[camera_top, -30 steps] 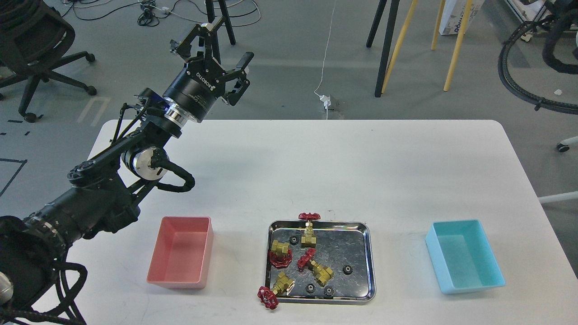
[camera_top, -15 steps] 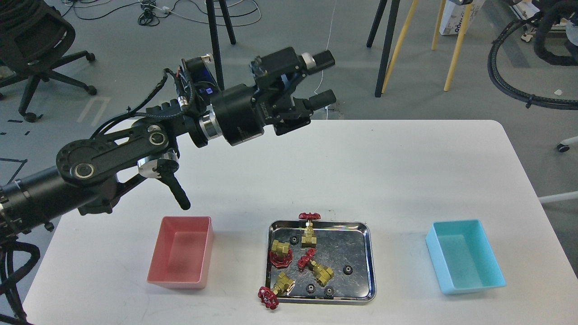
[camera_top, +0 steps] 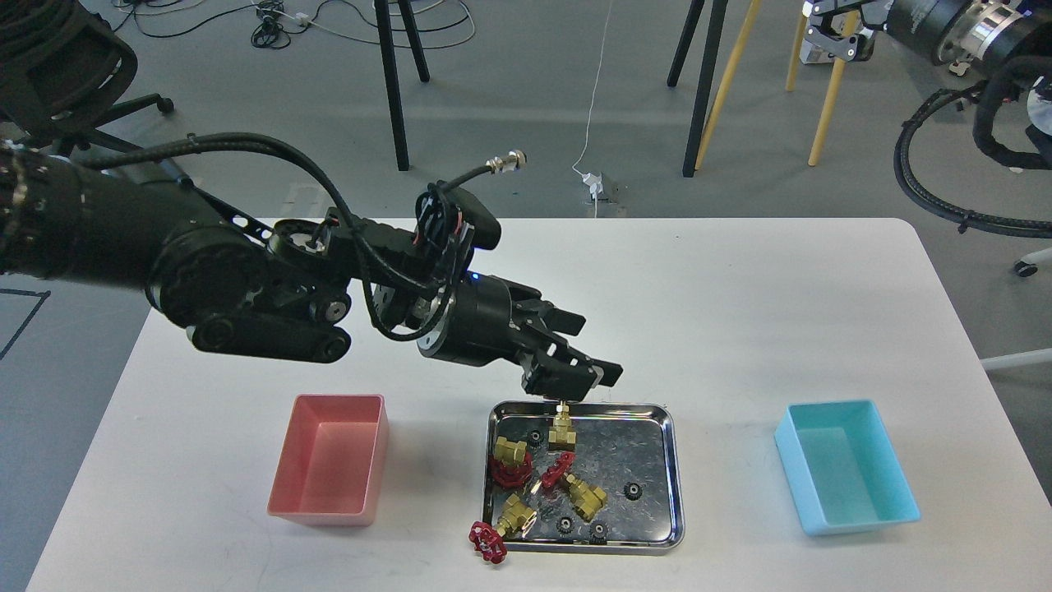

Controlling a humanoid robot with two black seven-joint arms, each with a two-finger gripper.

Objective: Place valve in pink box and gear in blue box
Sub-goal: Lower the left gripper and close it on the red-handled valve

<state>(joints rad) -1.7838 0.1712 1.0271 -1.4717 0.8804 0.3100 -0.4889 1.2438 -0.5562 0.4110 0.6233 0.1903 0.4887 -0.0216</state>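
Note:
Four brass valves with red handwheels lie in the steel tray [camera_top: 671,477]: a far one [camera_top: 562,431], one at the left [camera_top: 509,460], one in the middle [camera_top: 575,485] and one [camera_top: 503,528] with its wheel over the front left rim. Small black gears [camera_top: 633,491] lie among them. My left gripper [camera_top: 595,349] is open, well above the table, and hides the far valve's handwheel. The pink box [camera_top: 333,469] at the left and the blue box [camera_top: 846,464] at the right hold nothing. My right gripper [camera_top: 830,33] is small at the top right, off the table.
The white table [camera_top: 740,312] reaches beyond the tray to its far edge. My left arm [camera_top: 246,288] spans the table's left part above the pink box. Chair and stand legs [camera_top: 699,90] and cables are on the floor behind.
My left arm has swung down and to the right, from high above the table's far left to lower but still well above the table. My right gripper has come into view at the top right.

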